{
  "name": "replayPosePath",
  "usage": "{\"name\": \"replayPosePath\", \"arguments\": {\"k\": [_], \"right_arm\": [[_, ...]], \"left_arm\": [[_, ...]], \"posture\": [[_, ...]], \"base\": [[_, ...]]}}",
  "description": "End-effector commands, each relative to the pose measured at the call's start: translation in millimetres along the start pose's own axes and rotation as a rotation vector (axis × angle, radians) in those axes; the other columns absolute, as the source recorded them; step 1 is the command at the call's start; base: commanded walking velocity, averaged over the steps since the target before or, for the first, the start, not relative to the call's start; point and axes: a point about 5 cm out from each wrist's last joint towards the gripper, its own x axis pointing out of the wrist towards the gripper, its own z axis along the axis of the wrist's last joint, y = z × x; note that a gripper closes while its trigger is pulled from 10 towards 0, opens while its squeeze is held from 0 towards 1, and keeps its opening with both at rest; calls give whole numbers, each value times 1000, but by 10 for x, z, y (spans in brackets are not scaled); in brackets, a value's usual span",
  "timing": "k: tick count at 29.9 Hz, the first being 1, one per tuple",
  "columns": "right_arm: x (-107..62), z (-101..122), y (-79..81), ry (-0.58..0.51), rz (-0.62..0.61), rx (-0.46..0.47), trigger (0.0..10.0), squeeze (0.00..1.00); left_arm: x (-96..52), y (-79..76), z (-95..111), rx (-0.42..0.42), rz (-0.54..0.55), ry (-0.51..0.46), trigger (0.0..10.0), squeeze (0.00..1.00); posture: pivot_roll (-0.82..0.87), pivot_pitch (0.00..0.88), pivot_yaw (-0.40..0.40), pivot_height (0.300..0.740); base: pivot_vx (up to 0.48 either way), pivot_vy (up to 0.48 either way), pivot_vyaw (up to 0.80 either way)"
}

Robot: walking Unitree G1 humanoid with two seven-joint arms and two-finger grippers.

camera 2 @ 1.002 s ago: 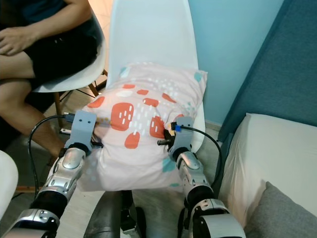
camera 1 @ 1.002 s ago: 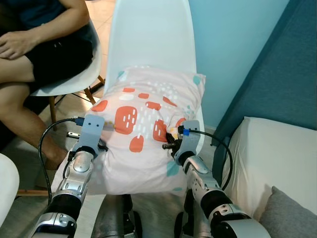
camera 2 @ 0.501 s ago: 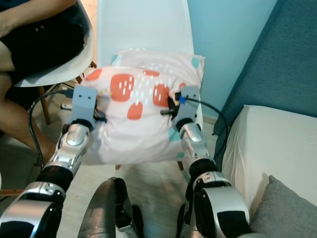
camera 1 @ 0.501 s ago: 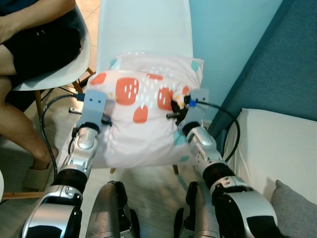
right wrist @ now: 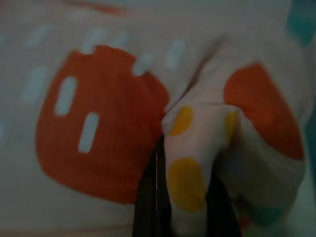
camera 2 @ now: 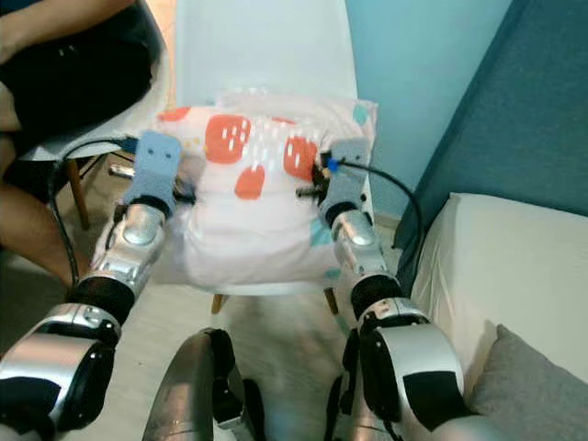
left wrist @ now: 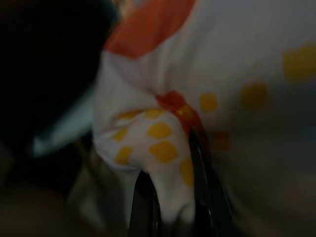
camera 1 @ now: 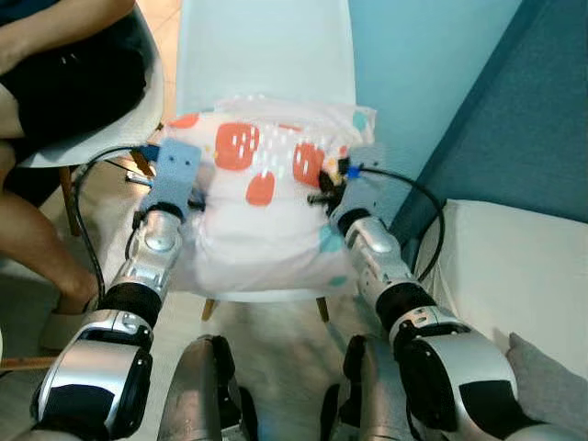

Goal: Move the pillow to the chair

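Between my two grippers sits the pillow (camera 1: pixel 262 216), pink-white fabric with orange-red patches, teal bits and yellow dots. No readable writing or brand on it, none on my blue wrist mounts either. My left gripper (left wrist: pixel 173 207) is clamped on a pinched fold at the pillow's left side; the wrist view shows cloth bunched between the two black fingers (left wrist: pixel 144 207), jaws nearly closed with only fabric between. My right gripper (right wrist: pixel 181 207) does the same on the right side, a yellow-dotted fold squeezed between its fingers (right wrist: pixel 148 202). From the head view both arms reach forward, left mount (camera 1: pixel 175 175) and right mount (camera 1: pixel 354 179) pressed against the pillow's flanks.

The pillow lies over the seat of the white chair (camera 1: pixel 266 55), its far edge against the backrest, near edge just short of the seat front toward me. Whether its weight rests fully on the seat I can't tell.

Left of that, a person (camera 1: pixel 64 73) in dark shorts sits on another white chair (camera 1: pixel 138 115). Teal wall (camera 1: pixel 413 73) behind, white sofa cushion (camera 1: pixel 505 266) on my right.
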Motion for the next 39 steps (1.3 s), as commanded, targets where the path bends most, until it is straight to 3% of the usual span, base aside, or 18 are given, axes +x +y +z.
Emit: {"name": "replayPosePath", "arguments": {"k": [1, 2, 4, 5, 6, 7, 11, 20, 33, 34, 35, 36, 37, 38, 39], "right_arm": [[-125, -301, -51, 107, -32, 44, 10000, 0], [-143, -324, -57, 102, -37, 74, 10000, 67], [-152, -336, -61, 99, -40, 91, 10000, 67], [-157, -345, -67, 101, -45, 93, 10000, 1000], [-157, -345, -67, 101, -45, 93, 10000, 1000], [-159, -349, -68, 103, -45, 94, 10000, 1000], [-153, -331, -91, 98, -50, 108, 10000, 1000], [-157, -300, -146, 76, -50, 123, 10000, 1000], [-275, -364, -424, 82, -87, 179, 10000, 1000], [-301, -380, -464, 89, -79, 172, 10000, 945], [-325, -392, -500, 93, -73, 162, 10000, 243], [-325, -392, -500, 93, -73, 162, 10000, 243], [-362, -406, -551, 91, -69, 150, 10000, 0], [-415, -419, -628, 85, -75, 143, 10000, 0], [-415, -419, -628, 85, -75, 143, 10000, 0]], "left_arm": [[-122, -49, -306, 25, -10, 139, 10000, 0], [-137, -52, -345, 14, -19, 157, 10000, 0], [-145, -54, -366, 9, -27, 167, 10000, 0], [-149, -51, -383, 21, -31, 175, 10000, 149], [-149, -51, -383, 21, -31, 175, 10000, 149], [-151, -51, -396, 10, -38, 185, 10000, 1000], [-153, 43, -455, -13, 17, 226, 10000, 1000], [-153, 124, -466, -31, 31, 214, 10000, 1000], [-318, 397, -691, -85, 67, 221, 10000, 1000], [-351, 460, -721, -93, 91, 219, 10000, 1000], [-382, 518, -749, -95, 114, 218, 10000, 1000], [-382, 518, -749, -95, 114, 218, 10000, 1000], [-426, 601, -779, -104, 150, 213, 10000, 1000], [-479, 695, -808, -110, 192, 210, 10000, 953], [-479, 695, -808, -110, 192, 210, 10000, 953]], "posture": [[56, 305, -48, 563], [54, 305, -48, 563], [54, 305, -48, 563], [52, 304, -47, 563], [52, 304, -47, 563], [52, 302, -47, 563], [47, 294, -46, 563], [44, 282, -50, 563], [43, 275, -57, 563], [40, 274, -56, 563], [39, 272, -56, 563], [39, 272, -56, 563], [38, 270, -56, 563], [40, 263, -61, 563], [40, 263, -61, 563]], "base": [[0, 0, 0], [0, 0, 0], [0, 0, 0], [0, 0, 0], [0, 0, 0], [0, 0, 0], [0, 0, 0], [0, 0, 0], [0, 0, 0], [0, 0, 0], [0, 0, 0], [0, 0, 0], [0, 0, 0], [0, 0, 0], [0, 0, 0]]}}
